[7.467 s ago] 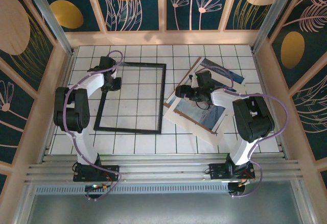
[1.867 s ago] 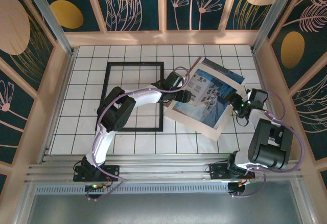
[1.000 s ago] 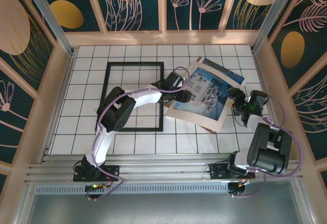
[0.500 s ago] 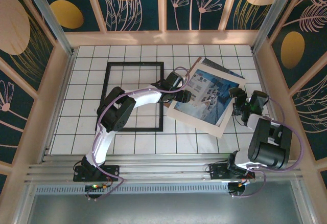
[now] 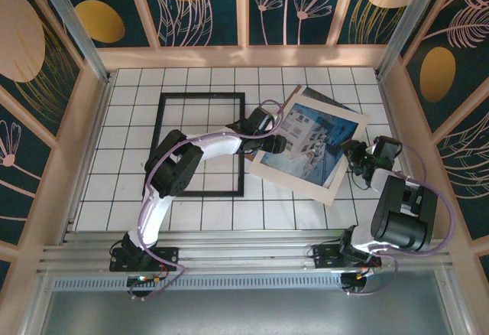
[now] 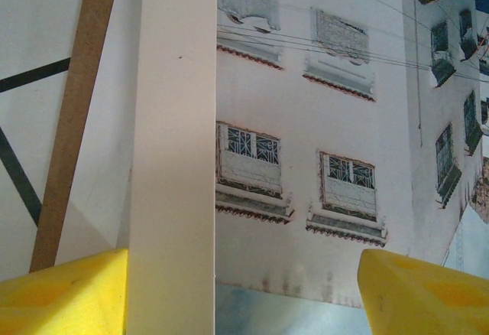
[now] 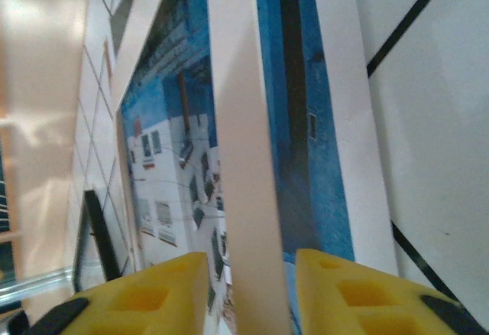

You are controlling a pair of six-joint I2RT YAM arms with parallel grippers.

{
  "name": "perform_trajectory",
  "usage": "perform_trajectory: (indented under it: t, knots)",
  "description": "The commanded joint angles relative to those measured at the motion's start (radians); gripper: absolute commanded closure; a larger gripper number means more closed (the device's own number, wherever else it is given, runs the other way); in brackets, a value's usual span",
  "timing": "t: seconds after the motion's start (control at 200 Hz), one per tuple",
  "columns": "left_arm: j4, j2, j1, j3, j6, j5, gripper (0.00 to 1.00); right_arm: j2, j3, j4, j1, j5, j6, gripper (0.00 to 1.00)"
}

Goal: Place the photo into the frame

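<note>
White tiled table, dark grid lines. Black frame lay flat left of centre, tiles showing through its opening. Just right of it, skewed, brown backing board rested on the tiles, bearing photo and cream mat.

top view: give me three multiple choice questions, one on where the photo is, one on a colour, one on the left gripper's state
1. Where does the photo lie relative to the frame?
A. inside it
B. to its right, outside it
C. beyond it, against the far wall

2. What colour is the frame?
A. black
B. cream
C. brown

3. How does the left gripper stand?
A. shut on the frame
B. shut on the photo
C. open, fingers wide apart

Answers:
1. B, white tiles show through the frame while the photo lies to its right.
2. A, its thin edges are black against the tiles.
3. C, the left wrist view shows the yellow fingers far apart over the photo.
</note>
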Motion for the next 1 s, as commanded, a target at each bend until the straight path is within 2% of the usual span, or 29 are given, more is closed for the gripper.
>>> perform_trajectory:
  t: [0.0,0.13,0.31,0.505,0.781,0.901,0.996]
  knots:
    - [-0.042,0.017,-0.009,0.03,-0.007,0.045,0.23,-0.034,0.046,-0.087,-0.009,0.012,-0.117,0.7]
    - [-0.042,0.022,-0.009,0.06,-0.013,0.057,0.23,-0.035,0.075,-0.139,-0.012,0.015,-0.167,0.72]
    - [-0.044,0.026,-0.009,0.068,-0.02,0.06,0.23,-0.032,0.087,-0.157,-0.043,-0.031,-0.189,0.62]
    - [-0.048,0.027,-0.008,0.073,-0.021,0.056,0.23,-0.031,0.098,-0.167,-0.066,-0.07,-0.195,0.6]
    - [-0.055,-0.007,-0.007,0.089,-0.02,0.039,0.21,-0.042,0.153,-0.249,-0.067,-0.05,-0.225,0.84]
    - [-0.025,-0.1,-0.006,0.037,-0.021,-0.005,0.19,-0.09,0.206,-0.317,-0.057,-0.024,-0.255,0.96]
    - [0.003,-0.204,-0.004,-0.037,-0.019,-0.062,0.17,-0.136,0.263,-0.382,-0.028,-0.002,-0.278,1.0]
